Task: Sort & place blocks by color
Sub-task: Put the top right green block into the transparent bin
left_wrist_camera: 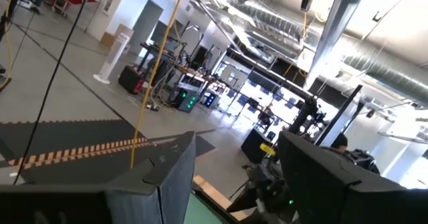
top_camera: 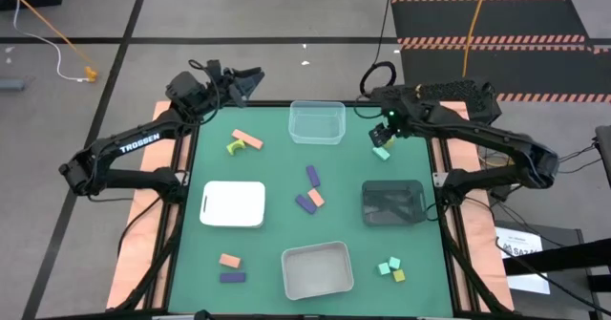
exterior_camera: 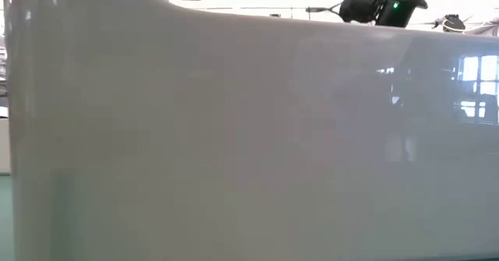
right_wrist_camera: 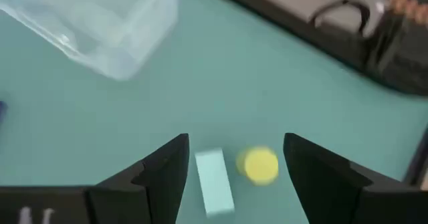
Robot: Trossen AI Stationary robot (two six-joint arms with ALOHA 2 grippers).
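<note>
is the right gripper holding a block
No, the right gripper is open, with a mint block and a yellow one lying between its fingers.

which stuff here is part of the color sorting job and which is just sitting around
Job:
mint block and yellow block, between the open right pincer fingers
other blocks on the mat, such as the purple block
clear tray, white tray, dark tray, grey tray

Lying about:
orange cable on the floor
left pincer, idle at the table's far edge

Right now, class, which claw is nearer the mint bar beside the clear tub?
Right. The right claw hangs open directly over the mint bar; the left claw is across the clear tub.
</note>
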